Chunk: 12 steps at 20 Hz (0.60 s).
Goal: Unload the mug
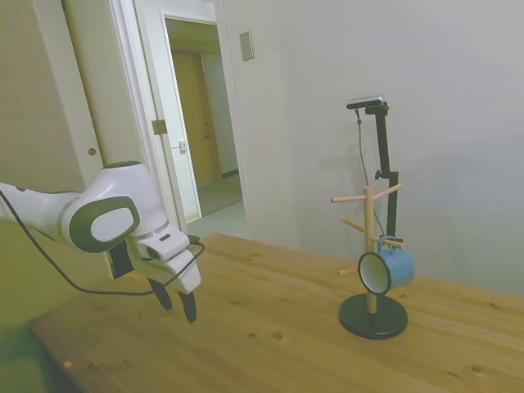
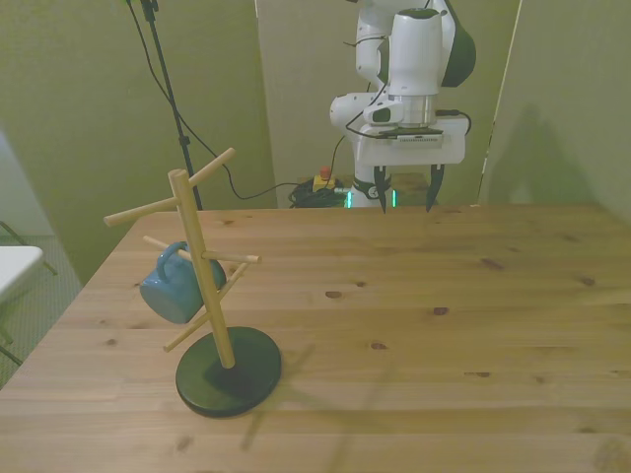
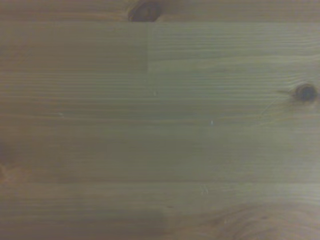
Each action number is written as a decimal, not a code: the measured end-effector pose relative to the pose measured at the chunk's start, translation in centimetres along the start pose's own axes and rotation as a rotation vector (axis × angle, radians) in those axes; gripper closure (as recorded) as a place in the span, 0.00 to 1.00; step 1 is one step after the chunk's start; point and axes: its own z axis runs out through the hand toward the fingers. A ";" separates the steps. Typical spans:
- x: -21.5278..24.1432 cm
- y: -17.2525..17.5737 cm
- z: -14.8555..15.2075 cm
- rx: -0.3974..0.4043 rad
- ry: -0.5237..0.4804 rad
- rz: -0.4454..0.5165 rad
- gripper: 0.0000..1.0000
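One mug (image 2: 170, 288), blue with a white inside, is hung by its small handle on a low peg of the wooden mug tree (image 2: 202, 264), whose dark round base is set on the worktop (image 2: 424, 315). Well apart from the mug tree, over the worktop's far edge, the gripper (image 2: 405, 194) is held above the wood with its jaws spread wide and nothing between them. Only bare planks with dark knots, probably somewhat out of focus, are shown in the wrist view.
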 end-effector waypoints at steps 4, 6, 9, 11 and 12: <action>0.7 0.5 0.7 -0.005 -0.019 -0.006 0.00; 1.6 1.0 1.4 -0.003 -0.027 0.007 0.00; 3.8 2.0 1.9 0.029 -0.009 0.032 0.00; 5.3 2.9 1.9 0.054 0.014 0.050 0.00; 5.8 3.3 1.7 0.068 0.028 0.061 0.00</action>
